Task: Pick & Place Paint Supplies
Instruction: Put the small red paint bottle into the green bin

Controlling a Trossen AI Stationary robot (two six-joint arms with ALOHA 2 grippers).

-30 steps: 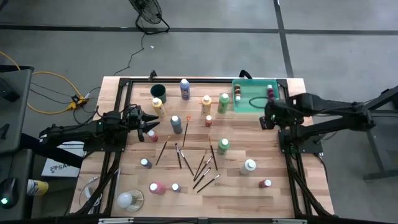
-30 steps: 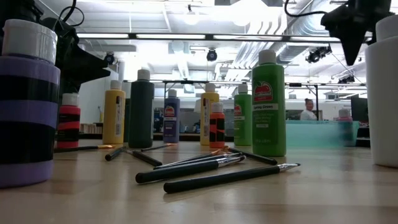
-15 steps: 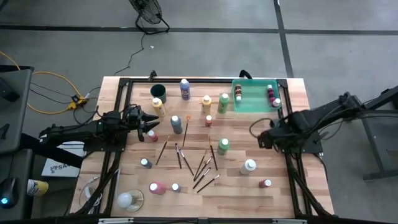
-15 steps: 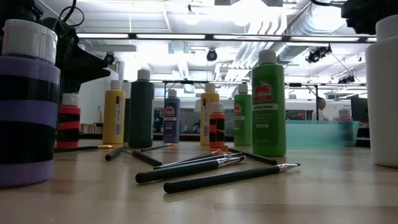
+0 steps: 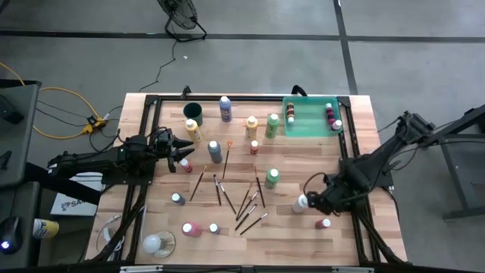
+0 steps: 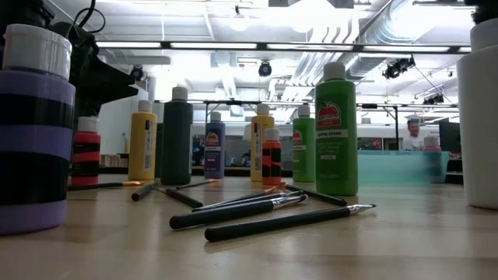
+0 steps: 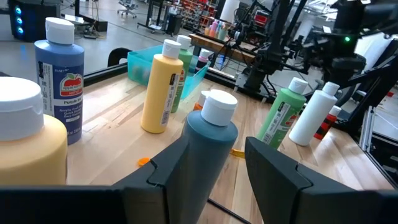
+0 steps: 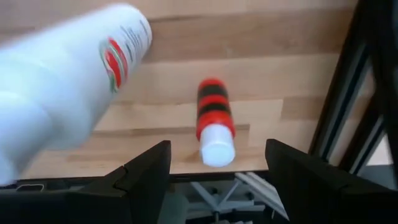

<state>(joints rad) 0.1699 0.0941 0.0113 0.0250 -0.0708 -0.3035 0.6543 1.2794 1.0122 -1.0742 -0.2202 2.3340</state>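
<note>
1. On my left wrist feed I read "Purple" on the label of the blue bottle (image 7: 60, 84), under a red apple logo. The low view shows the same apple logo on the green bottle (image 6: 336, 132); its smaller print is too fine to read.
2. The green tray (image 5: 309, 127) sits at the table's far right corner with a few bottles lying inside along its two ends. The dark cup (image 5: 192, 111) stands at the far left; I cannot see into it.
3. Paint bottles stand scattered over the table (image 5: 284, 243), and a loose pile of brushes (image 5: 248, 206) lies mid-table.
4. My left gripper (image 5: 182, 152) hovers at the left side, fingers partly open and holding nothing, with the teal bottle (image 7: 209, 165) straight ahead between them.
5. My right gripper (image 5: 314, 202) is well above the table at the near right, fingers spread wide and empty, just beside the white bottle (image 5: 303, 202). The red bottle (image 8: 213, 121) stands upright close by, near the table's frame rail.
</note>
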